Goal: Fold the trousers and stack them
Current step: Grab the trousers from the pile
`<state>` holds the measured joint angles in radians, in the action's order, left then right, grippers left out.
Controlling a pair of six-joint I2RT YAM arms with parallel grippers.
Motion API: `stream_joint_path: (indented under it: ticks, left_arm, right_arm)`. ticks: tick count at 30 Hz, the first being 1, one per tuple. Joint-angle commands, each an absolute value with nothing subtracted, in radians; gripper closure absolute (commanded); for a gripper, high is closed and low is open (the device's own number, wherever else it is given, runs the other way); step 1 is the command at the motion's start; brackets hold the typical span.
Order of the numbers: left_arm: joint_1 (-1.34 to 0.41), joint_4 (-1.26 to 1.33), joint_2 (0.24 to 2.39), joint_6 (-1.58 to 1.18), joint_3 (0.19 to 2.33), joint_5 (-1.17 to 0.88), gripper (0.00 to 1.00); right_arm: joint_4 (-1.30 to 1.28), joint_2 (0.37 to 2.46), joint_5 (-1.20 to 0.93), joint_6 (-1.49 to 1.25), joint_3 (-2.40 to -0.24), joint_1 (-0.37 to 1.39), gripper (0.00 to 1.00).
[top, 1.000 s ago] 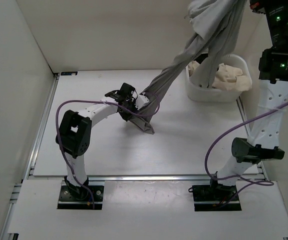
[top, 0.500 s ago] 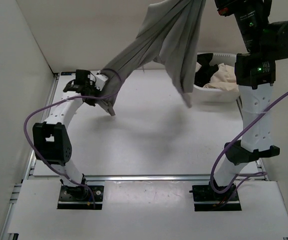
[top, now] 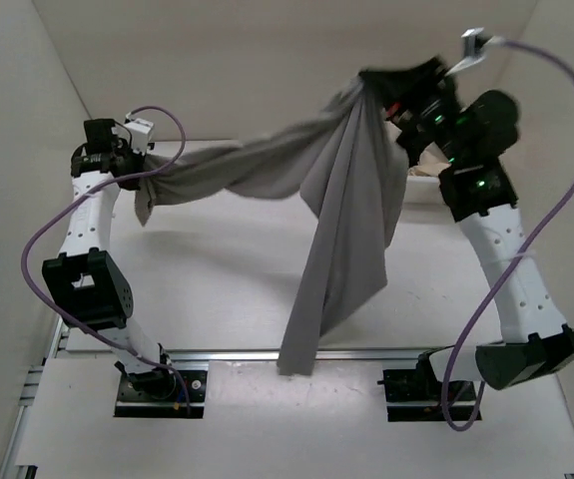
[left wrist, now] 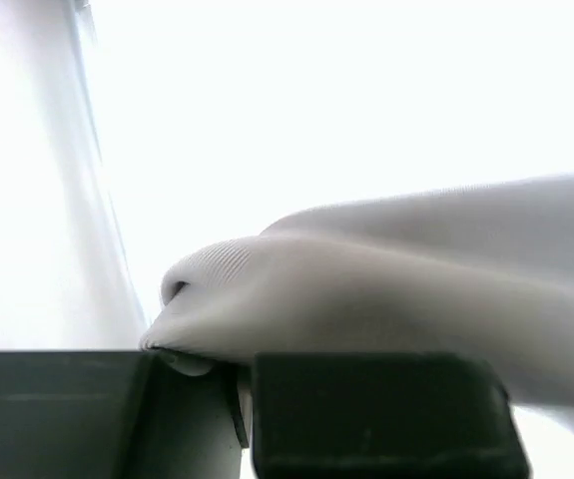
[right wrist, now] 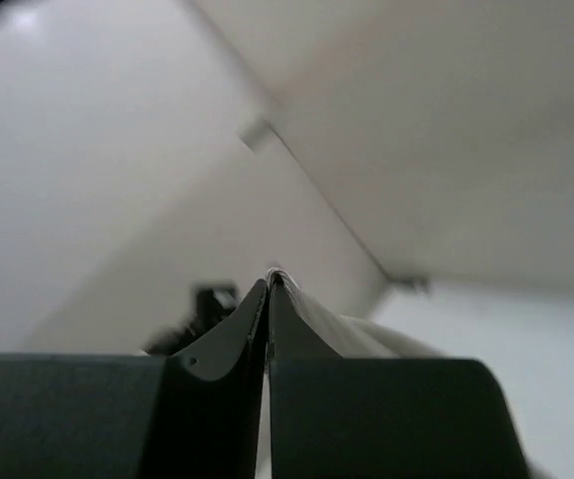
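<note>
One pair of grey trousers [top: 346, 220] is seen in the top view, lifted off the table [top: 217, 279] and stretched between the two arms. One end is clamped in the left gripper [top: 137, 178], which is raised above the far left corner of the table. The bunched upper part is clamped in the right gripper [top: 381, 85], which is held high above the far side, just right of the middle. Between the two grips the cloth sags in a loose band. A single long leg hangs straight down from the right grip, and its lower end is seen over the near edge of the table. Whether it touches the surface cannot be told.

Left wrist view: a rounded fold of ribbed grey cloth is pinched between the dark fingers [left wrist: 376, 414], which are closed on it. A pale, overexposed background is shown behind.

Right wrist view: the two black fingers [right wrist: 217, 369] are pressed together, and a thin sliver of pale cloth is caught at their tips. More grey fabric is seen trailing to the right.
</note>
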<state>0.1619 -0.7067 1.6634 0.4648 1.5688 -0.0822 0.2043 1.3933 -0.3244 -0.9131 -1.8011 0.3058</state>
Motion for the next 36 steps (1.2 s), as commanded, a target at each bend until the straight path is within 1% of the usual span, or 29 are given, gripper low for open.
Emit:
stream_joint_path:
  ticks: [1,4,5,6,7,8,9,10,12,14,16,19,20,21,23,24,25,26,27,28,29,30,31,33,34,36]
  left_arm:
    - [0.19,-0.758,1.719,0.483,1.688,-0.035,0.86]
    - [0.202,-0.828,1.778,0.492,1.81,-0.035,0.86]
    - [0.202,-0.848,1.819,0.492,1.903,-0.044,0.86]
    - [0.202,-0.867,1.836,0.482,1.949,-0.044,0.86]
    - [0.202,-0.883,1.85,0.47,1.991,-0.054,0.86]
    - [0.202,-0.905,1.859,0.469,2.049,-0.064,0.86]
    - [0.202,-0.905,1.859,0.469,2.066,-0.064,0.86]
    - [0.202,-0.905,1.859,0.469,2.066,-0.064,0.86]
    - [0.202,-0.916,1.835,0.48,2.068,-0.075,0.86]
    - [0.212,-0.916,1.815,0.511,2.049,-0.075,0.86]
    - [0.221,-0.916,1.795,0.52,2.031,-0.075,0.86]
    - [0.253,-0.916,1.763,0.52,2.003,-0.123,0.86]
    - [0.262,-0.916,1.747,0.52,1.99,-0.138,0.86]
    - [0.276,-0.916,1.738,0.535,1.962,-0.176,0.86]
    - [0.276,-0.916,1.697,0.573,1.909,-0.205,0.86]
    - [0.261,-0.916,1.68,0.619,1.878,-0.219,0.86]
    - [0.261,-0.916,1.642,0.641,1.806,-0.232,0.86]
    - [0.247,-0.916,1.625,0.662,1.769,-0.232,0.86]
    - [0.247,-0.916,1.608,0.704,1.732,-0.242,0.86]
    - [0.236,-0.916,1.573,0.721,1.653,-0.256,0.86]
    - [0.227,-0.916,1.556,0.733,1.613,-0.265,0.86]
    - [0.227,-0.916,1.539,0.745,1.571,-0.265,0.86]
    - [0.227,-0.916,1.523,0.755,1.489,-0.279,0.86]
    - [0.216,-0.916,1.479,0.769,1.406,-0.279,0.86]
    - [0.203,-0.916,1.465,0.782,1.364,-0.267,0.86]
    - [0.202,-0.925,1.422,0.782,1.254,-0.249,0.86]
  right_arm:
    - [-0.022,1.318,-0.16,-0.726,-1.551,0.37,1.0]
    - [-0.064,1.399,-0.135,-0.626,-1.59,0.432,1.0]
    - [-0.064,1.431,-0.124,-0.609,-1.624,0.449,1.0]
    - [-0.064,1.503,-0.111,-0.598,-1.665,0.486,1.0]
    - [-0.064,1.538,-0.11,-0.585,-1.759,0.501,1.0]
    - [-0.031,1.569,-0.11,-0.584,-1.804,0.534,1.0]
    - [-0.015,1.624,-0.11,-0.584,-1.846,0.547,1.0]
    - [-0.005,1.65,-0.11,-0.575,-1.941,0.558,1.0]
    - [-0.005,1.704,-0.091,-0.575,-2.031,0.578,1.0]
    - [0.005,1.713,-0.08,-0.575,-2.094,0.606,1.0]
    - [0.002,1.688,-0.055,-0.575,-2.083,0.62,1.0]
    - [-0.009,1.561,0.04,-0.61,-1.868,0.62,1.0]
    - [0.003,1.461,0.072,-0.629,-1.77,0.62,1.0]
    - [0.012,1.41,0.151,-0.682,-1.558,0.62,1.0]
    - [-0.064,1.28,0.228,-0.759,-1.371,0.62,1.0]
    - [-0.134,1.244,0.267,-0.841,-1.233,0.62,1.0]
    - [-0.279,1.211,0.297,-0.871,-1.168,0.608,0.88]
    - [-0.338,1.145,0.351,-0.882,-1.105,0.607,0.73]
    - [-0.397,1.114,0.379,-0.882,-0.986,0.598,0.52]
    - [-0.504,1.061,0.402,-0.882,-0.936,0.585,0.23]
    - [-0.549,1.039,0.419,-0.882,-0.895,0.584,0.16]
    - [-0.59,1.022,0.44,-0.861,-0.85,0.584,0.13]
    - [-0.616,1.005,0.46,-0.809,-0.85,0.575,0.12]
    - [-0.577,0.982,0.43,-0.714,-0.841,0.575,0.12]
    - [-0.545,1.0,0.399,-0.61,-0.879,0.595,0.12]
    - [-0.477,1.063,0.323,-0.522,-0.938,0.621,0.13]
